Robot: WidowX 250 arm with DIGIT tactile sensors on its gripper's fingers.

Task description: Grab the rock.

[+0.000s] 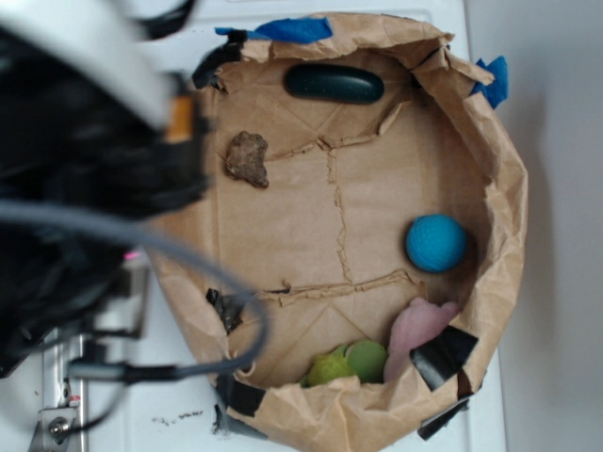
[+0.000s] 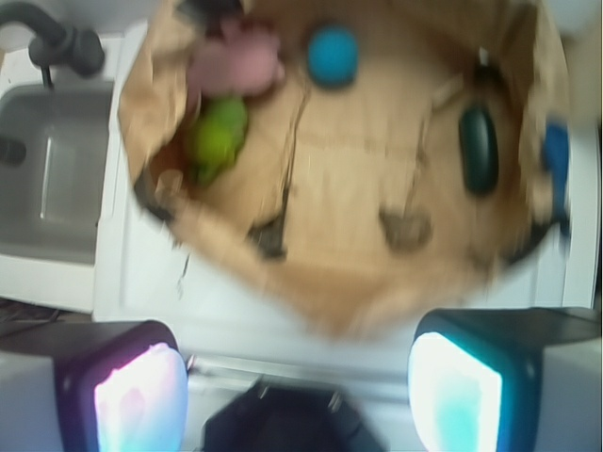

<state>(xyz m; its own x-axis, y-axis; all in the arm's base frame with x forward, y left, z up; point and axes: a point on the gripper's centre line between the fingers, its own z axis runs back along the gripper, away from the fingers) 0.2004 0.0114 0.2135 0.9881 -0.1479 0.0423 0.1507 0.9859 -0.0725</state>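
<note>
White countertop (image 1: 179,377) carries a torn brown paper bag (image 1: 490,273), flattened open into a shallow tray with blue and black tape on its rim. Contents, exterior view: the rock (image 1: 247,157), jagged grey-brown, upper left of the bag floor, lying apart from everything else; dark green oblong (image 1: 334,83) along the top edge; blue ball (image 1: 435,243) at right; pale pink flat piece (image 1: 416,328) and green items (image 1: 350,363) at the bottom. Wrist view only: a grey sink (image 2: 47,179) with dark tap at far left, beside the counter; the rock (image 2: 406,228) appears blurred, right of centre. Arm (image 1: 85,160) fills the exterior view's left side, black and out of focus, cable (image 1: 247,315) looping over the bag's edge. Gripper (image 2: 297,395) hangs above the counter's near edge, short of the bag, fingers (image 2: 457,391) spread wide, nothing between them.
</note>
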